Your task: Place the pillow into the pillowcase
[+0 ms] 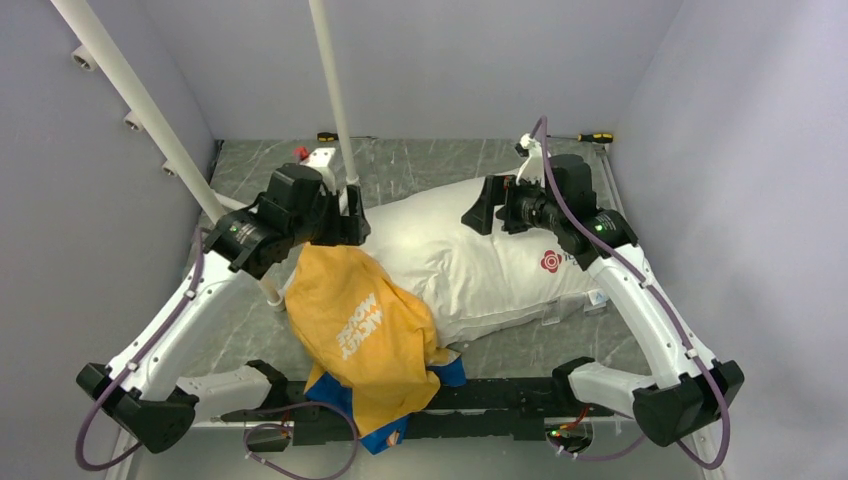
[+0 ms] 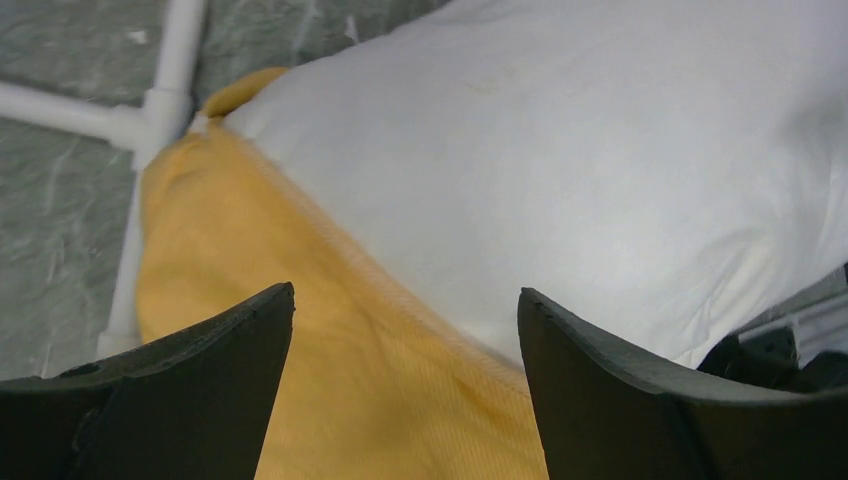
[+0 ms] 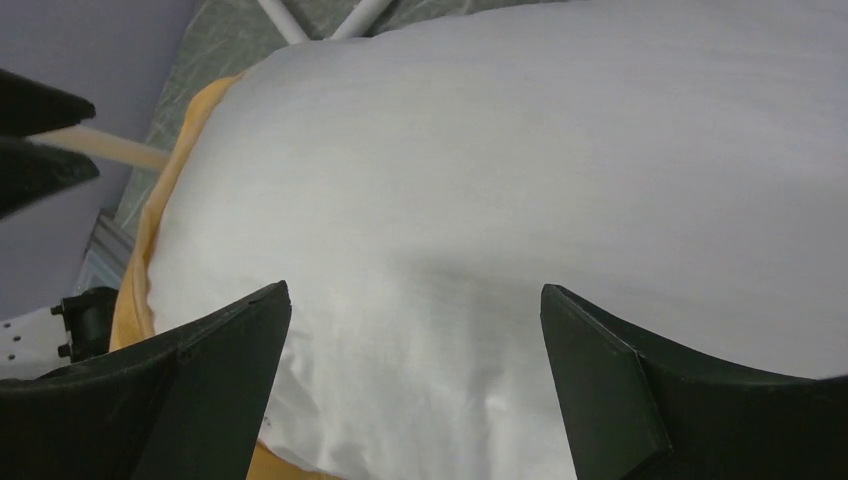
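Pillowcase, yellow side up, lies bunched at the near left, its tail draped over the arm bases. Pillow lies across the table. Only its left end sits inside the case mouth, and the logo end is bare. Left gripper hovers at the case hem, fingers spread and empty. Right gripper hovers over the pillow farther right, fingers likewise spread and empty. Judged step: early insertion, between grips. You next need to pinch the hem and draw it along the pillow.

Pillowcase lettering: white capitals on the yellow side of the pillowcase, upside down to the top camera, seemingly "MICKEY MOUSE".
Pillow logo: red rosette logo on the pillow; the letters beside it are partly hidden and unreadable.
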`<control>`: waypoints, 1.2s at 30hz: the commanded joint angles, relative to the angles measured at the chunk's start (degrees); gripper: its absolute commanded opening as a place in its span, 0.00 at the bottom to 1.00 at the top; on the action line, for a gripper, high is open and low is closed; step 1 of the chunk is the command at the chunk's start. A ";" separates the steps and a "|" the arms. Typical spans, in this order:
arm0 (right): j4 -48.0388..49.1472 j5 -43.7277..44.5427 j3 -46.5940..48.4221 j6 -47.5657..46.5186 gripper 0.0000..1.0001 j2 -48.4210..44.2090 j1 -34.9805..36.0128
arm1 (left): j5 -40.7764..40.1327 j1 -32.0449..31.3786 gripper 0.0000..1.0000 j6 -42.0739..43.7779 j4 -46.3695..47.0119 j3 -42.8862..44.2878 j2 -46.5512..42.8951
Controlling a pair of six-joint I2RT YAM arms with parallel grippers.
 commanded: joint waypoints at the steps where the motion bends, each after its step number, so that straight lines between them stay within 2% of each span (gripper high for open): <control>1: 1.01 -3.76 -0.34 -2.63 0.99 -0.86 1.75 | -8.32 0.51 0.86 -7.87 -11.46 4.93 -0.17; 4: 3.65 -6.29 0.80 -2.81 0.99 1.87 4.76 | -5.71 1.99 0.85 -11.39 -10.94 2.14 -0.75; 8: 5.31 -5.28 4.16 -3.33 0.99 7.03 9.62 | 0.00 4.17 0.81 -14.63 -6.29 -3.22 -2.02; 11: 7.01 -6.76 6.19 -2.91 0.99 9.82 11.35 | 3.98 4.72 0.72 -15.81 -2.76 -6.24 -1.89; 13: 7.33 -7.19 7.73 -3.36 0.99 11.57 12.58 | 6.20 4.76 0.60 -16.09 -0.03 -7.85 -2.29; 15: 7.25 -6.51 9.24 -3.99 0.99 13.11 13.91 | 5.73 4.76 0.34 -16.23 0.66 -7.87 -2.75; 16: 7.22 -6.56 9.58 -4.30 0.99 13.70 14.22 | 4.98 4.76 0.18 -16.25 0.39 -7.31 -2.99; 17: 7.47 -6.86 9.50 -4.52 0.98 14.02 14.49 | 4.26 4.76 0.07 -16.14 0.09 -6.62 -3.36; 18: 8.11 -7.68 9.11 -4.57 0.97 14.26 14.61 | 3.91 4.76 0.01 -15.81 -0.03 -5.92 -3.72; 21: 10.49 -10.55 6.63 -4.48 0.93 15.06 15.20 | 4.08 4.83 0.00 -14.58 0.20 -3.39 -4.18; 26: 13.86 -14.54 1.38 -3.64 0.76 16.73 16.97 | 10.44 4.76 0.00 -12.66 6.27 -0.75 -3.32; 28: 16.20 -16.17 -0.68 -2.01 0.65 16.73 17.21 | 13.56 4.78 0.00 -11.99 8.89 0.64 -2.01; 31: 22.79 -19.86 -4.64 2.58 0.31 16.64 17.22 | 19.33 4.76 0.00 -11.94 14.34 3.67 1.40; 35: 33.40 -26.36 -9.77 10.41 0.00 17.61 17.22 | 26.69 4.69 0.00 -13.92 21.47 10.29 9.74; 36: 35.92 -26.81 -10.68 12.00 0.00 17.63 17.22 | 28.26 4.48 0.00 -14.60 23.16 12.50 11.98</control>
